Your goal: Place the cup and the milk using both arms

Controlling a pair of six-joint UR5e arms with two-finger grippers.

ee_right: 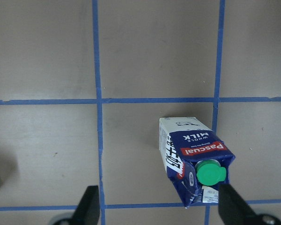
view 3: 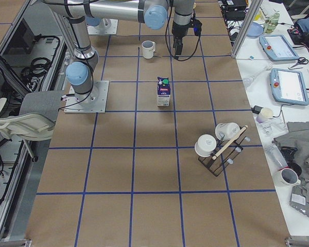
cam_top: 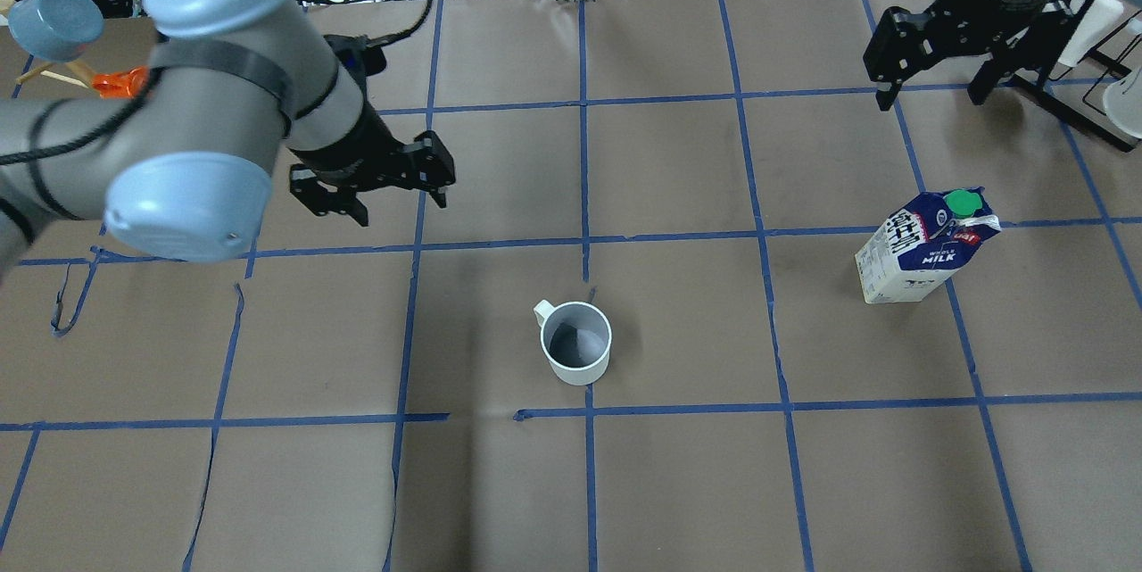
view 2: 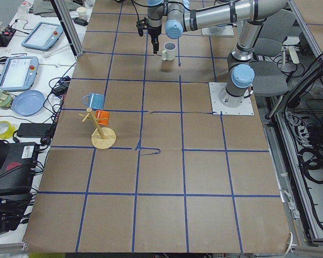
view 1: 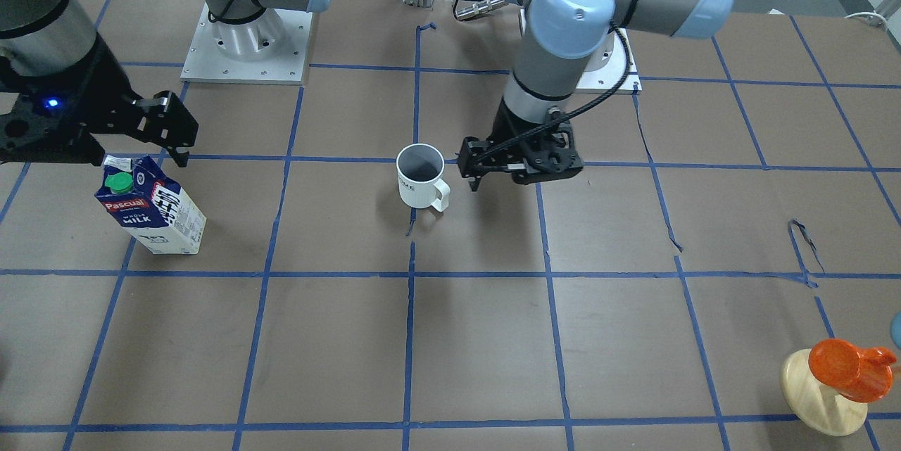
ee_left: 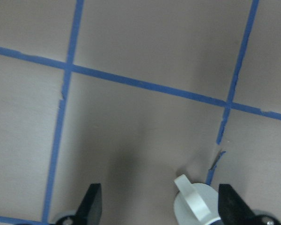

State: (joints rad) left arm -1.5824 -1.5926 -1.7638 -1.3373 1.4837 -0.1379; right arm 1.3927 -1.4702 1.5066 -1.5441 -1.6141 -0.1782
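Observation:
The white cup (view 1: 421,178) stands upright near the table's middle, handle toward my left gripper; it also shows in the overhead view (cam_top: 577,343). My left gripper (view 1: 470,168) is open and empty, hovering well above the cup and off to its side; in its wrist view the cup's handle and rim (ee_left: 193,204) lie between the fingers, nearer the right one. The milk (view 1: 151,206) carton stands upright, also in the overhead view (cam_top: 923,246). My right gripper (cam_top: 930,95) is open and empty, above and just beyond the carton (ee_right: 193,161), which shows between its fingers.
A wooden stand with an orange cup (view 1: 848,370) and a blue mug (view 2: 94,99) sits a little in from the table's far edge on my left. A black rack with white cups (view 3: 221,144) stands on my right side. Blue tape lines grid the brown table.

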